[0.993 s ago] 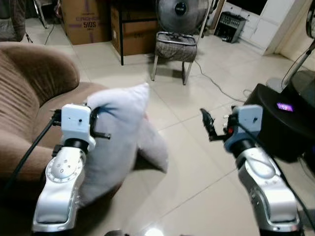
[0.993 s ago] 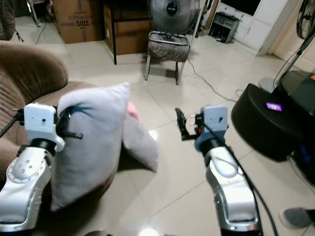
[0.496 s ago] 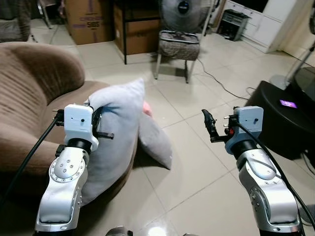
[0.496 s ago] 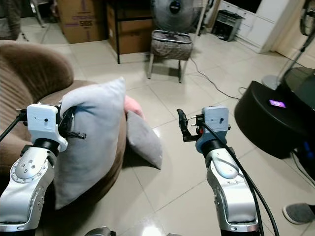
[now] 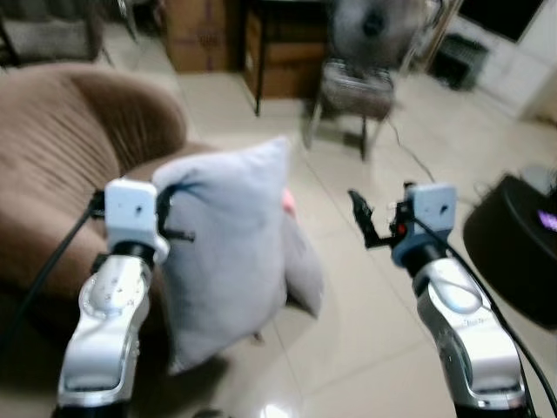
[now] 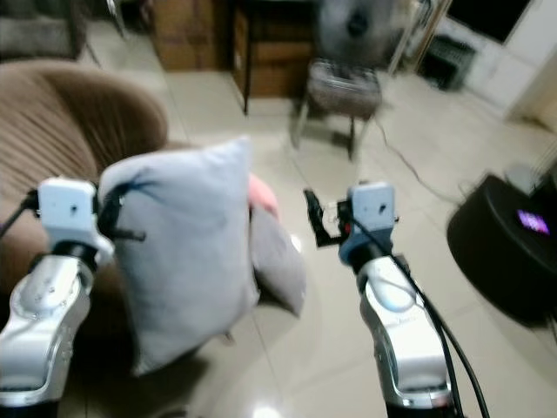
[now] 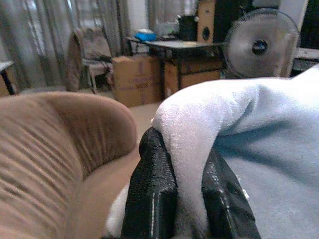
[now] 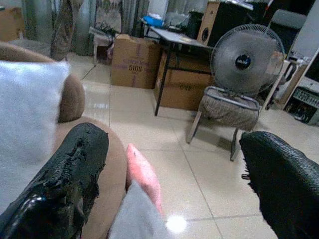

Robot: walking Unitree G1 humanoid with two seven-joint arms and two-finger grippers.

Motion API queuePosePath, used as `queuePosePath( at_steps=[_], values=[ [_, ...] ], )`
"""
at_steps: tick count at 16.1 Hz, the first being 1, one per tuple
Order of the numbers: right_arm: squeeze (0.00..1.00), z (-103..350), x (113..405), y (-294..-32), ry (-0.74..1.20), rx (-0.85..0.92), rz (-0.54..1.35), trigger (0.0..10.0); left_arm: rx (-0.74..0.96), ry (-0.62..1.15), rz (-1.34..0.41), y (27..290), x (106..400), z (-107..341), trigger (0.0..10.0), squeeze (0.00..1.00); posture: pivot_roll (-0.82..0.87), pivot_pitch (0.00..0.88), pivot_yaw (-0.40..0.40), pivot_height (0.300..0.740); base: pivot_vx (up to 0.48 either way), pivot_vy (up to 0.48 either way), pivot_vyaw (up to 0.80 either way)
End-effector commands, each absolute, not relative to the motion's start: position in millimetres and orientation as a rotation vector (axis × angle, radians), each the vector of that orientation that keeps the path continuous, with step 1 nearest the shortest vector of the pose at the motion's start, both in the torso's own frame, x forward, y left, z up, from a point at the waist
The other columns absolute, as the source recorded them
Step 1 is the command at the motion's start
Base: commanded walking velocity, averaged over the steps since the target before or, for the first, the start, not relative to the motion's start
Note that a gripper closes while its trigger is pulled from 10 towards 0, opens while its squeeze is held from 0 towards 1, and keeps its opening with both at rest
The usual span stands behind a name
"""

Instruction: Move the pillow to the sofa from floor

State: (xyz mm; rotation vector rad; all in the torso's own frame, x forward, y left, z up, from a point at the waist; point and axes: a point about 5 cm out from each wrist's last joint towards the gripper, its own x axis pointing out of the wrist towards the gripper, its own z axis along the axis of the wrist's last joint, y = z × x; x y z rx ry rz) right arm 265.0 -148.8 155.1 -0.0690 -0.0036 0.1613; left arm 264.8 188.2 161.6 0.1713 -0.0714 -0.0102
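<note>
Head views: left gripper (image 5: 164,219) holds the pillow (image 5: 228,252) at centre frame, off the floor, beside the sofa (image 5: 61,165) at left. Right gripper (image 5: 365,222) hovers empty, fingers spread. Left wrist view: fingers (image 7: 152,194) pinch a pillow corner. Right wrist view: fingers wide apart. Step: carrying. Next: swing left, release over the seat

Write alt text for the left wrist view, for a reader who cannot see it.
Two black fingers of the left gripper pinch a fold of a pale blue-grey fabric pillow. A brown ribbed sofa sits beside it, with cardboard boxes and a round standing fan behind.
</note>
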Motion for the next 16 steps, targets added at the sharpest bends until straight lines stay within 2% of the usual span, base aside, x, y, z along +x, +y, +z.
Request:
queuePosePath(
  at_steps=[1,9,12,16],
  values=[
    [0.0,154.2,265.1,-161.2,0.002,-0.08,0.11,10.0,0.16,-0.142,-0.047,177.8,266.9,173.8,10.0,0.0,0.07,0.0,-0.076,0.74,0.356,0.0,0.0],
    [0.0,156.9,267.7,-162.0,-0.019,-0.089,0.1,10.0,0.163,-0.143,-0.067,173.1,270.9,173.1,10.0,0.0,0.06,0.0,-0.075,0.74,0.353,0.0,0.0],
    [0.0,157.1,266.6,-155.8,-0.019,-0.086,0.169,10.0,0.162,-0.143,-0.067,172.2,274.1,173.3,10.0,0.0,0.06,0.0,-0.07,0.74,0.356,0.0,0.0],
    [0.0,156.4,265.8,-153.7,-0.018,-0.096,0.176,10.0,0.159,-0.143,-0.063,172.4,277.0,173.9,10.0,0.0,0.06,0.0,-0.066,0.74,0.353,0.0,0.8]
  ],
)
